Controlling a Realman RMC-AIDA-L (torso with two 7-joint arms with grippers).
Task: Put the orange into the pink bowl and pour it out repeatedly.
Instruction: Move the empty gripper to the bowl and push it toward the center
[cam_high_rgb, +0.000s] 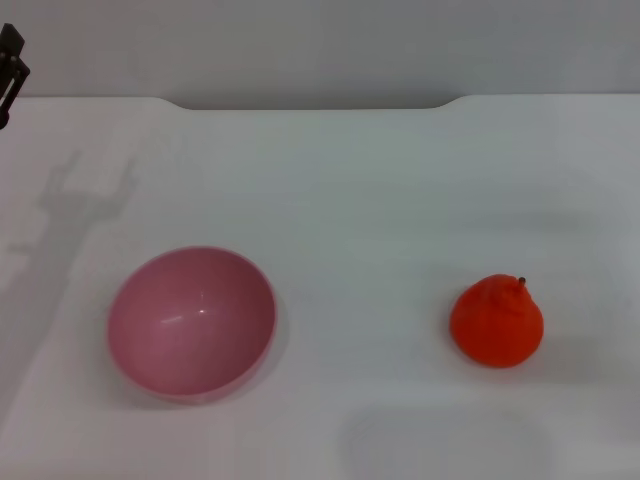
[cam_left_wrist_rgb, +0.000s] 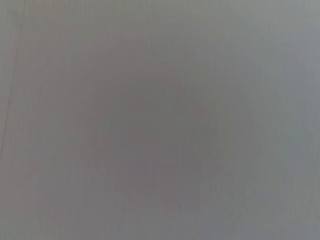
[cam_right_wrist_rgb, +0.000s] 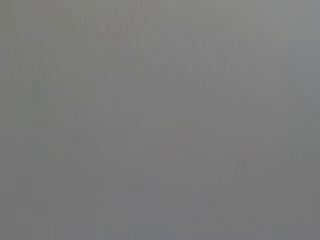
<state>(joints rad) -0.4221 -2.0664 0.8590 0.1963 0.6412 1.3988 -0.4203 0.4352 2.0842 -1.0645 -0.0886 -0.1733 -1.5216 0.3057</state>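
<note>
The pink bowl sits upright and empty on the white bench, left of centre. The orange rests on the bench well apart, to its right. The left end effector shows only at the far-left edge, well away from both; its fingers are open. The right end effector is out of sight.

Bright, even light is washing the white table; a soft fork-shaped shadow is falling at far left. Both wrist views are showing only featureless grey blur.
</note>
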